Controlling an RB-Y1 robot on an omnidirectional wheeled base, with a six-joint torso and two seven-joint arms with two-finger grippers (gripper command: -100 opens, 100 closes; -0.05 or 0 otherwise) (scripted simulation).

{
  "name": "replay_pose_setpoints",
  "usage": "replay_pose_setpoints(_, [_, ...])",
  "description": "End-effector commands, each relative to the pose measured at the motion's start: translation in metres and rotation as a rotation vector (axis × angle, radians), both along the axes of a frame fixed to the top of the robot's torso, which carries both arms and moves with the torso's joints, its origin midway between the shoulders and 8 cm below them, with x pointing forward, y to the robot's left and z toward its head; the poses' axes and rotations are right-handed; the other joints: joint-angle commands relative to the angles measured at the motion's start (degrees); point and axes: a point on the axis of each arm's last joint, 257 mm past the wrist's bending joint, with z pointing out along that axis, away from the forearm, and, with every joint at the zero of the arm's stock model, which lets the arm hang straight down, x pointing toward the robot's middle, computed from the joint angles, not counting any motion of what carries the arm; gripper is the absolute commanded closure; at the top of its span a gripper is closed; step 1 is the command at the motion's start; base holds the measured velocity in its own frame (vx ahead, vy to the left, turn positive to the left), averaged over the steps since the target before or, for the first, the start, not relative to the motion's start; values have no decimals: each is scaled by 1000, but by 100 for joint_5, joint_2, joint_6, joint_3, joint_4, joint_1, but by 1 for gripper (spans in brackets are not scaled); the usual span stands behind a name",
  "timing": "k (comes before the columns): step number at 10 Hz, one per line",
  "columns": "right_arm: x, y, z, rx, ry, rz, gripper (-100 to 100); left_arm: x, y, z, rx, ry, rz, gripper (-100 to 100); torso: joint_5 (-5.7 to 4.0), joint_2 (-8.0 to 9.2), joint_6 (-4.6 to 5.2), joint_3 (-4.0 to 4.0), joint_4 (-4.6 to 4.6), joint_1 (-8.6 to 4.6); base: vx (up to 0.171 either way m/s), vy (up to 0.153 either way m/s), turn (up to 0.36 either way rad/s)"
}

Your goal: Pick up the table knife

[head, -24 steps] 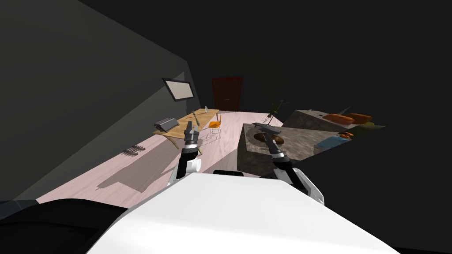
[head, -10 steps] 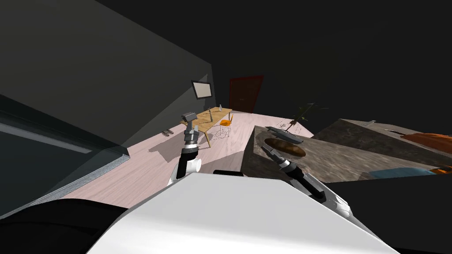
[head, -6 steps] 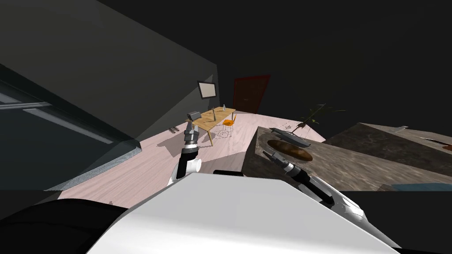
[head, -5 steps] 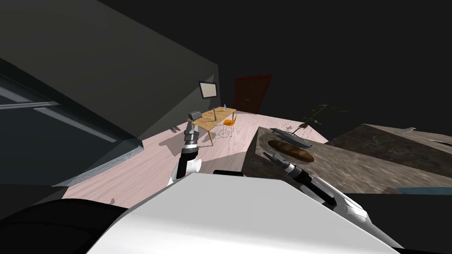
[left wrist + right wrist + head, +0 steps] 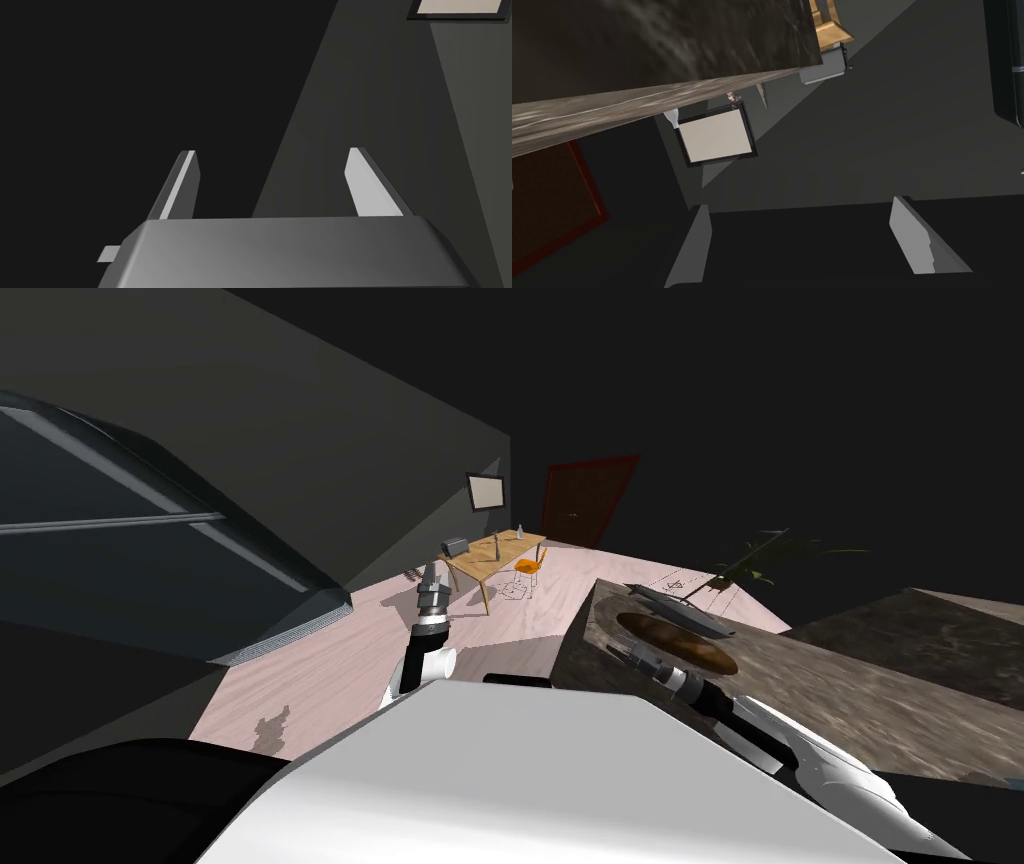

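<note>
right tool [image 5: 628, 648] spread wide, at near edge of stone desk [image 5: 860, 688], beside a brown oval [image 5: 690, 650]. long grey item [image 5: 685, 613] beyond the oval; cannot tell if it is the knife. left tool [image 5: 430, 578] spread wide, raised left of desk.

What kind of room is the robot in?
Probably a big open room in a house, part kitchen and part dining room. There is a stone-look counter, a wooden table with an orange chair beside it, and a dark red door at the far end.
</note>
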Motion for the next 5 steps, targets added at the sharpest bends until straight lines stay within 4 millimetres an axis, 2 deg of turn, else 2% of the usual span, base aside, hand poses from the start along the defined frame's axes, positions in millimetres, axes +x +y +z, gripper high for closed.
replay_pose_setpoints(1, [-7, -12, -7, -35, 21, 4, -100, 0, 0, 0, 0, 0, 0, 0, 0, 0, 0, 0, 0, 0, -22, -31, 137])
replay_pose_setpoints(2, [-17, -26, -12, -94, 43, 33, -100, 0, 0, 0, 0, 0, 0, 0, -2, 0, 7, 0, -1, 0, -26, -24, 201])
replay_pose_setpoints(5, [-30, -48, -21, -158, 82, 43, -100, 0, 0, 0, 0, 0, 0, 0, 0, 1, 4, 1, 0, 2, -24, -24, 144])
